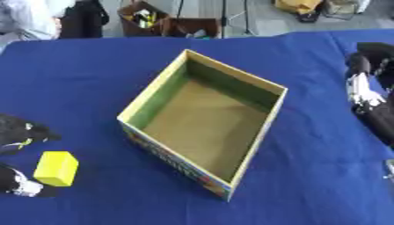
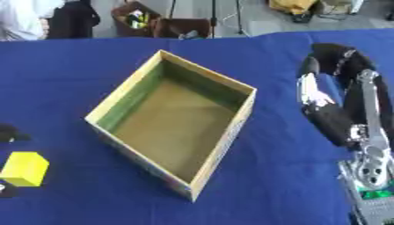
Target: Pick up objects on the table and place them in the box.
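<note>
Box [image 1: 202, 127] open, inside bare as far as I see: nothing placed yet. Left eye view: yellow block [image 1: 55, 168] on blue cloth [image 1: 85, 74], left of box, well apart. My left hand [image 1: 19, 136] straddles block, dark fingers above and below it; contact unclear, cut by frame edge, so grip unreadable.

Right eye view: my right hand [image 2: 327, 70] right of box, raised, nothing held; fingers blurred, curl hard to judge. Whole task left.

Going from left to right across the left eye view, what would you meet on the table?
Left hand → yellow block → open box → right hand, all on the blue tablecloth.
</note>
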Robot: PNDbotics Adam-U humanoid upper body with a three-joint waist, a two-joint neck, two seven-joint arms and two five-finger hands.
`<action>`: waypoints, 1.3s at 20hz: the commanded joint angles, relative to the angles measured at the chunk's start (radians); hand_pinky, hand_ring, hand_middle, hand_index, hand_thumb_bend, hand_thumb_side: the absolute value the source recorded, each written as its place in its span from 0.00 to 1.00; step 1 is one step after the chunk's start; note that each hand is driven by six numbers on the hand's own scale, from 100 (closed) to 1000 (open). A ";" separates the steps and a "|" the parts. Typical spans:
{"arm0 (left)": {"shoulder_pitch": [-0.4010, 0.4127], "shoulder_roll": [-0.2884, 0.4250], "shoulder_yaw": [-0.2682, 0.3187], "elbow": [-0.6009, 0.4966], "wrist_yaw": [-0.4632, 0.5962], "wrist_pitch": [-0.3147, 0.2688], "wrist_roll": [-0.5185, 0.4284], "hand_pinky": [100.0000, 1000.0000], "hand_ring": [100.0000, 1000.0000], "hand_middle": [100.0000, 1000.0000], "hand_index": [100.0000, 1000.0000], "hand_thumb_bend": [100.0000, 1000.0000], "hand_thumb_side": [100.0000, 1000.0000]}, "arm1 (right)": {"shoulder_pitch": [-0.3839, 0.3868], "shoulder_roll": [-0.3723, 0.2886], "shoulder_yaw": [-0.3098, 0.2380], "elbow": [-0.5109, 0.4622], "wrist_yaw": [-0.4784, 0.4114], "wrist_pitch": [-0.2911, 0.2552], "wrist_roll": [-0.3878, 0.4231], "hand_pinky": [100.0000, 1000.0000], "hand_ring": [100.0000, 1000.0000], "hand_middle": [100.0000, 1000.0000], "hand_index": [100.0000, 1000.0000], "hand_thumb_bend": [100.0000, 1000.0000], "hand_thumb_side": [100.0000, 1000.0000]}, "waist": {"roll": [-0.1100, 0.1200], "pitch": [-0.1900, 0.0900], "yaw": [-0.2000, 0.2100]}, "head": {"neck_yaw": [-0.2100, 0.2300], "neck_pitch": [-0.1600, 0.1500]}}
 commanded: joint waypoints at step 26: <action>-0.033 -0.015 -0.017 0.107 0.002 -0.034 0.070 0.48 0.64 0.58 0.81 0.51 0.84 | -0.006 -0.008 -0.004 -0.015 0.012 0.006 -0.003 0.71 0.64 0.57 0.72 0.00 0.37 | 0.000 -0.006 -0.004 | 0.011 -0.015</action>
